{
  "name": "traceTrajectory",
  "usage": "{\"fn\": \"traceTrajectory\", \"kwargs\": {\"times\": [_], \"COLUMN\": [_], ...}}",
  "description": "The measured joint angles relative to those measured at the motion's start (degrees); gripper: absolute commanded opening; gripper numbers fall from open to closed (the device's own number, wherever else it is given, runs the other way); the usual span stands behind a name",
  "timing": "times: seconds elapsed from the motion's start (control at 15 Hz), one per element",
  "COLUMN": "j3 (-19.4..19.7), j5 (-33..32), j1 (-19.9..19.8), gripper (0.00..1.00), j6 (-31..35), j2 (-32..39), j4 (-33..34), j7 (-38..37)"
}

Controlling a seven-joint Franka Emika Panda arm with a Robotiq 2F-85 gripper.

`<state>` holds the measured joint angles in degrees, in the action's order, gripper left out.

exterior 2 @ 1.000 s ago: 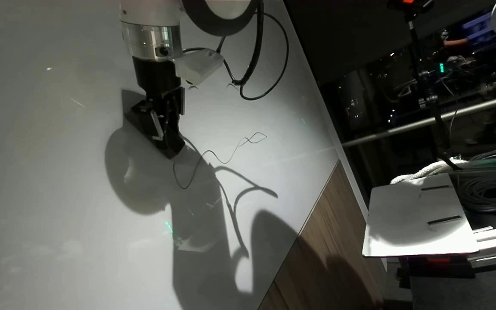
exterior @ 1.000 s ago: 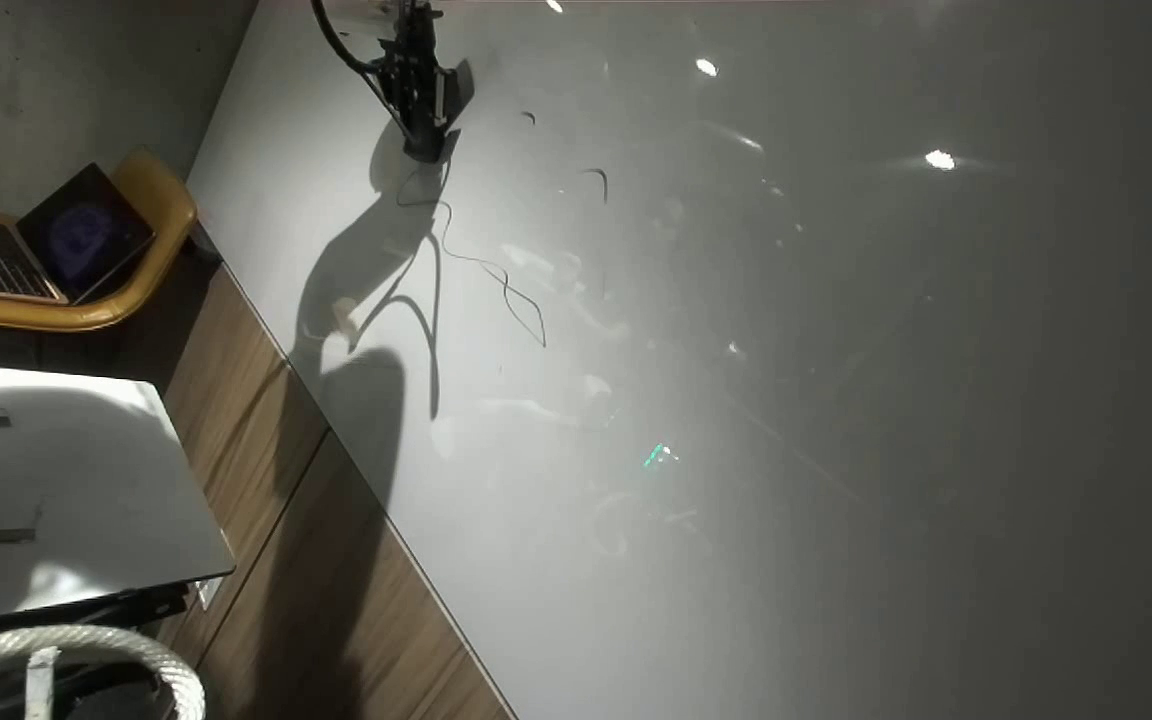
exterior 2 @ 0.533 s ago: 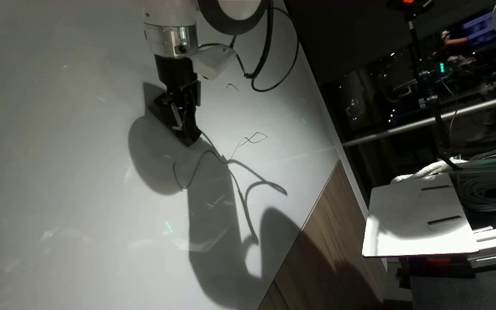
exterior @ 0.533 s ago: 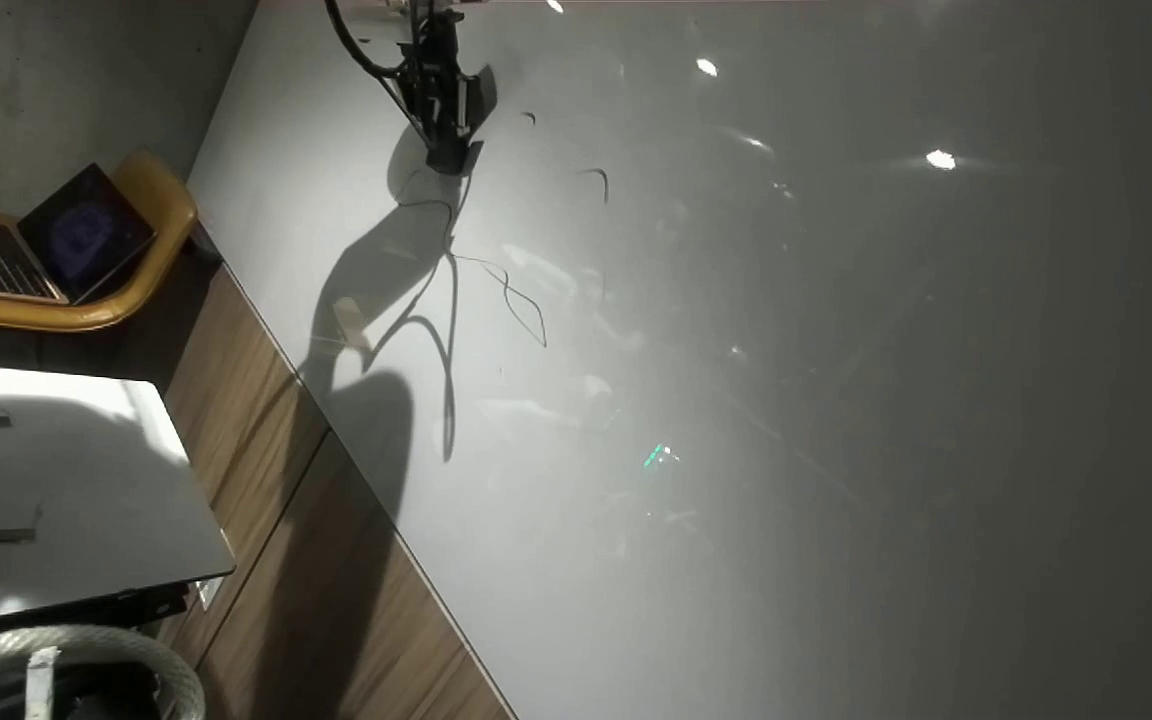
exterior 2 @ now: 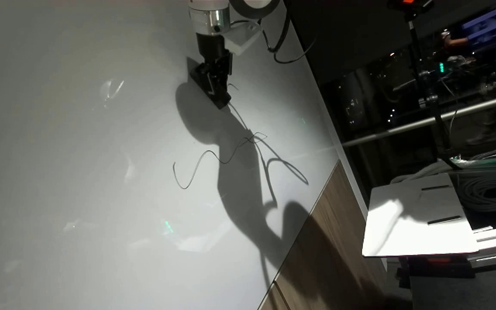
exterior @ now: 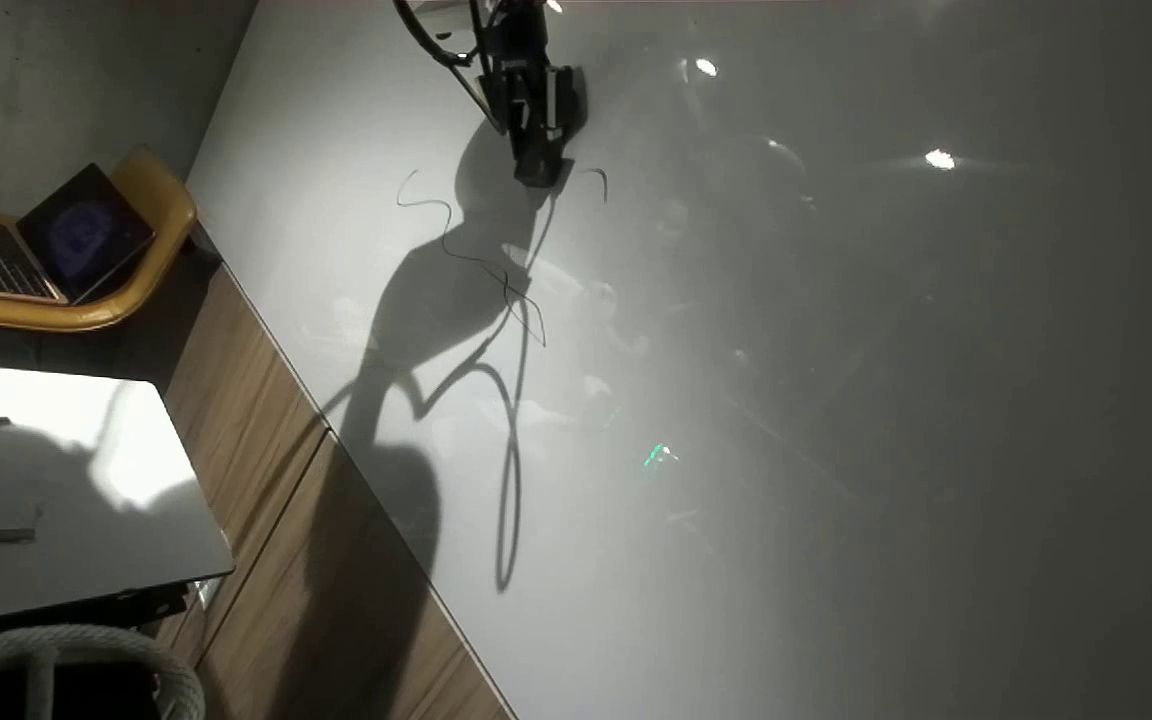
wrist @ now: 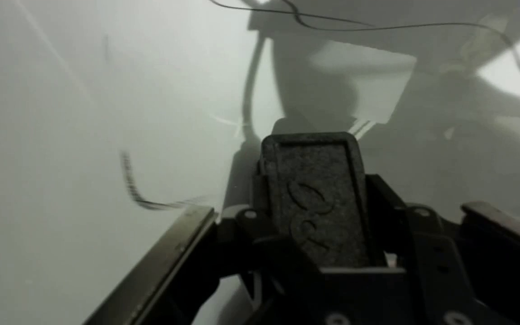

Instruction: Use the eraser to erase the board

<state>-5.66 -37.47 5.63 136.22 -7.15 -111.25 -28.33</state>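
One eraser [wrist: 318, 171], one squiggle [exterior 2: 223, 162]

So the end effector [wrist: 316, 198] has the eraser pinched in its grip, up at the board [exterior: 836, 450], near the squiggle but clear of it. Honestly can't tell if the eraser is touching the board. The arm [exterior 2: 209, 20] throws a shadow [exterior 2: 239, 185] over part of the squiggle. Short curved mark [exterior: 604, 180] sits apart from the squiggle, and there's an open laptop [exterior: 86, 235] well away from it.

In an exterior view, you see a white tabletop [exterior 2: 416, 211] at the right, with two dark strips [exterior 2: 444, 220] set apart on it.
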Motion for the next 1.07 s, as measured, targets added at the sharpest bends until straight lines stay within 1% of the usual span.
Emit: {"fn": "traceTrajectory", "kwargs": {"times": [0.27, 0.6, 0.73, 1.07], "j3": [4.08, 9.96, 10.60, 9.58], "j5": [0.38, 2.24, 3.07, 3.16], "j1": [-5.79, -12.22, -13.33, -12.97], "gripper": [0.30, 0.30, 0.30, 0.30], "j6": [1.29, 7.38, 8.50, 9.28], "j2": [-2.00, -0.05, 0.90, 1.30], "j4": [-0.65, -1.30, -1.38, -3.71], "j7": [3.70, 8.21, 8.62, 7.30]}}
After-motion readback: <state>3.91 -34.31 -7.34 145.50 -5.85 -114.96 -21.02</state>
